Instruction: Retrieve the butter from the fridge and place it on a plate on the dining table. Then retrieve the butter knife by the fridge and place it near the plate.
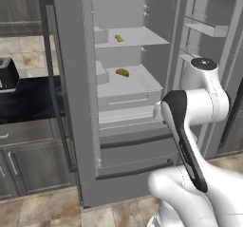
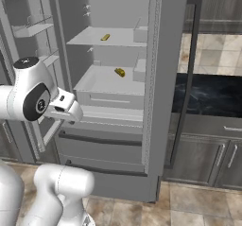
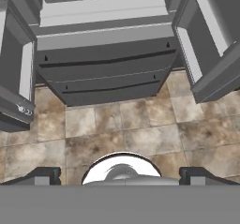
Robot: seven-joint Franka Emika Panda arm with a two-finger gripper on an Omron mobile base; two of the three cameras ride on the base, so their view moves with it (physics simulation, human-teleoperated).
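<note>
The fridge (image 1: 128, 79) is standing with both upper doors swung open, and its top edge is being cut off by the frame in both base views, so the highest shelf space is not showing fully. Two small yellow items are lying inside: one on the upper shelf (image 1: 118, 38) and one on the lower shelf (image 1: 122, 72); both are too small and coarse to tell apart with confidence, so which is the butter I cannot say for certain, though the upper one is looking like an elongated stick. The right door's (image 1: 213, 26) bins are only partly showing at the frame edge, and the arm's elbow is covering part of that door's lower half in the left base view. On the left, a black-topped counter (image 1: 28, 100) is holding a dark appliance (image 1: 7, 73) that is being cropped by the frame edge, too blurred to name. The two bottom drawers (image 3: 108, 73) are sitting closed above a brown tiled floor (image 3: 122, 129) in the hand view. The gripper (image 3: 120, 175) is pointing down toward that floor, its fingers (image 3: 44, 175) standing spread as wide as they go, gripping nothing, with only their dark tips peeking up at the bottom. Both yellow items are sitting up on the shelves, well apart from the fingers and above where the hand is aiming.
</note>
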